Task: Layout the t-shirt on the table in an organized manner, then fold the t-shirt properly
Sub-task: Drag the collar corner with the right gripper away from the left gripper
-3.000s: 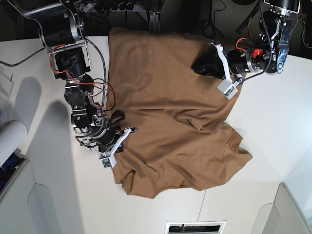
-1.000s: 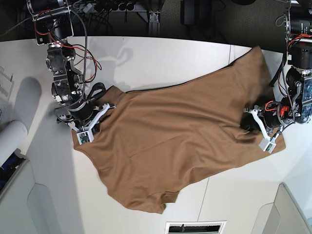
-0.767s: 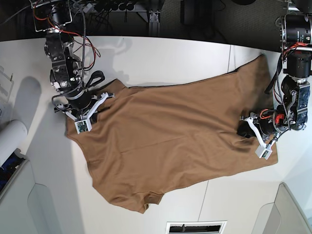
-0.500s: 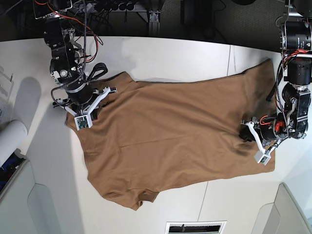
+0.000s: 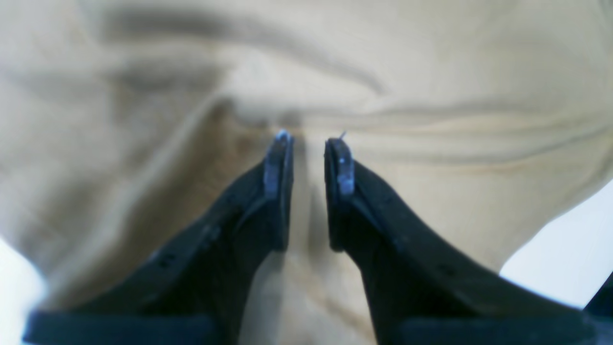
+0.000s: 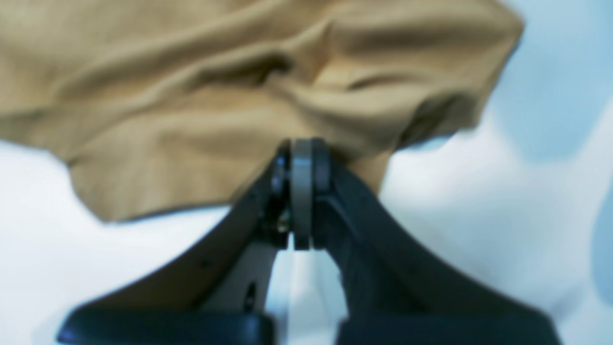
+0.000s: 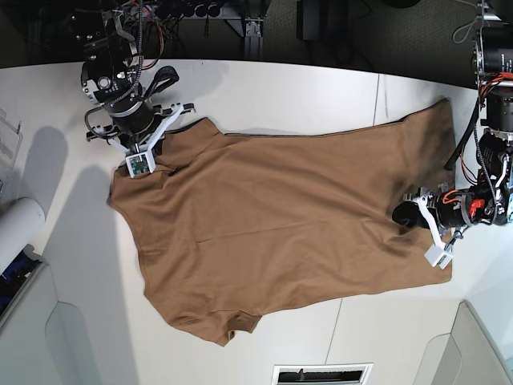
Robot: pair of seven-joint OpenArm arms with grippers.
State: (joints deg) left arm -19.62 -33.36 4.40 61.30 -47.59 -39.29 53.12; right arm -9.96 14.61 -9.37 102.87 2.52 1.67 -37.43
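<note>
Across the table point(image 7: 264, 88) the t-shirt point(image 7: 280, 233) lies lengthwise, right pincer point(image 6: 301, 143) pinching it, left pincer point(image 5: 309, 139) spread.

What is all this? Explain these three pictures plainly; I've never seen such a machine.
It is a two-armed robot. The overhead picture shows a brown t-shirt spread on a white table. The other two come from cameras on the wrists, looking along the jaws. The right arm, at the overhead picture's left, has its jaws shut on the shirt's edge. The left arm has its jaws slightly apart over the opposite end; whether they pinch it is unclear.
</note>
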